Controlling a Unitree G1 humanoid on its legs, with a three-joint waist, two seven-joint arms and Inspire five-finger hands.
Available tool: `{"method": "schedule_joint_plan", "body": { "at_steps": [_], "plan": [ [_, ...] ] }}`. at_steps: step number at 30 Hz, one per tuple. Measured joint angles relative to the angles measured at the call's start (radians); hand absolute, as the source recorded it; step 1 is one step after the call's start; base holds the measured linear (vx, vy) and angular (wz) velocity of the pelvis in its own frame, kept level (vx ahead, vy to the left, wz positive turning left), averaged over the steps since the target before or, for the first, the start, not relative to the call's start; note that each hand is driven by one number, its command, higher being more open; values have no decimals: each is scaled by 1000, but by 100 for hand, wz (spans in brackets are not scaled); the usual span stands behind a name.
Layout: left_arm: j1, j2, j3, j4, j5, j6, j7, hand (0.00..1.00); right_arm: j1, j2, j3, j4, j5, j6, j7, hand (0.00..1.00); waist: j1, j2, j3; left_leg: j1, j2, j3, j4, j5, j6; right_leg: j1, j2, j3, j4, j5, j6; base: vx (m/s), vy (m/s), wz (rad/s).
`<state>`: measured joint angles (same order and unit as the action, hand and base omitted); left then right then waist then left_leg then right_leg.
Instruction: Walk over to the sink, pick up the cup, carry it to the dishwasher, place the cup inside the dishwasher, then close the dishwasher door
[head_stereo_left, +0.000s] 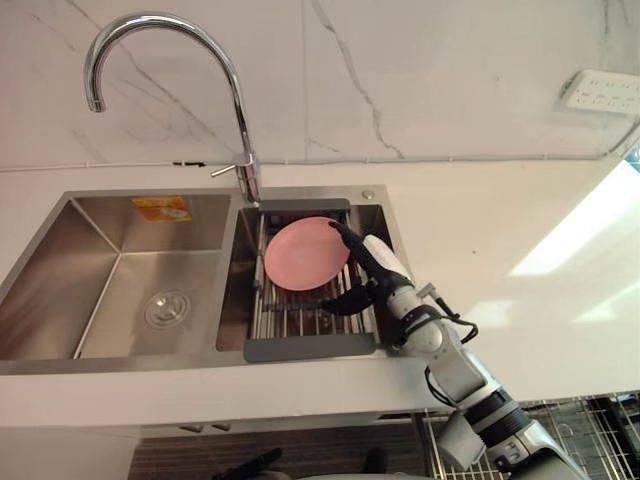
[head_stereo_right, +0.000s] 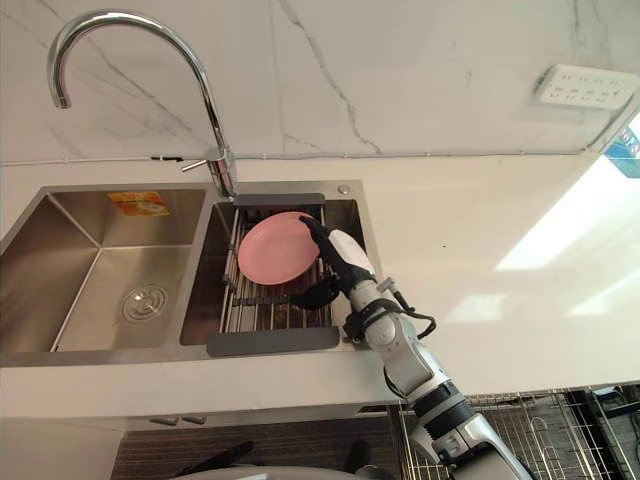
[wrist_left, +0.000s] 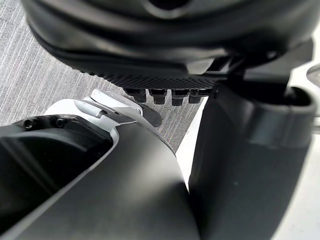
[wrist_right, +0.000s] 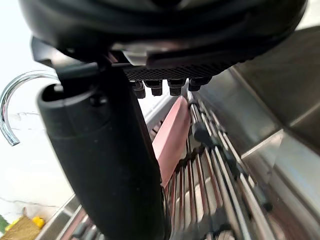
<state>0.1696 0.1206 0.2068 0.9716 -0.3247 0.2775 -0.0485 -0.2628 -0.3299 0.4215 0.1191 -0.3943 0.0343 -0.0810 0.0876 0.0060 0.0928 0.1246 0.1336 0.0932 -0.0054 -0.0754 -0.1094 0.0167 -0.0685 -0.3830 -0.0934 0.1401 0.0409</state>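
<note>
at 3 o'clock of the pink plate (head_stereo_left: 298, 255) on the rack (head_stereo_left: 300, 322), we see our right hand (head_stereo_left: 378, 260) spread, thumb and fingers (head_stereo_left: 342, 234) straddling its rim. our left hand (wrist_left: 150, 50) hangs relaxed.

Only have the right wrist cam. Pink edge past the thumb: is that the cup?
Observer: No, it's a pink plate, propped in the drying rack in the right basin of the sink.
Operator: Where's the right robot hand on it?
Observer: The right robot hand is at the plate's right rim, fingers straight, not curled round it.
Operator: And the left one?
Observer: The left robot hand hangs low over grey floor, away from the sink.
</note>
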Motion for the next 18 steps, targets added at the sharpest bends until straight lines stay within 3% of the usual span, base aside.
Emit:
{"method": "schedule_joint_plan", "body": {
  "at_steps": [8, 18],
  "plan": [
    [-1, -1, 0, -2, 1, -3, -1, 100, -35, 1, 2, 105, -104, -1, -117, 100, 9, 0, 0, -13, -4, -21, 6, 2, 3, 3, -6, -20, 0, 0, 0, -1, 1, 7],
    [-1, -2, -2, -12, 9, -3, -9, 100, -137, -6, 31, 180, -189, 0, -134, 100, 20, 0, 0, -28, -13, -58, 6, 12, 8, 7, -18, -55, 0, 0, 0, -8, 17, 11]
  ]
}}
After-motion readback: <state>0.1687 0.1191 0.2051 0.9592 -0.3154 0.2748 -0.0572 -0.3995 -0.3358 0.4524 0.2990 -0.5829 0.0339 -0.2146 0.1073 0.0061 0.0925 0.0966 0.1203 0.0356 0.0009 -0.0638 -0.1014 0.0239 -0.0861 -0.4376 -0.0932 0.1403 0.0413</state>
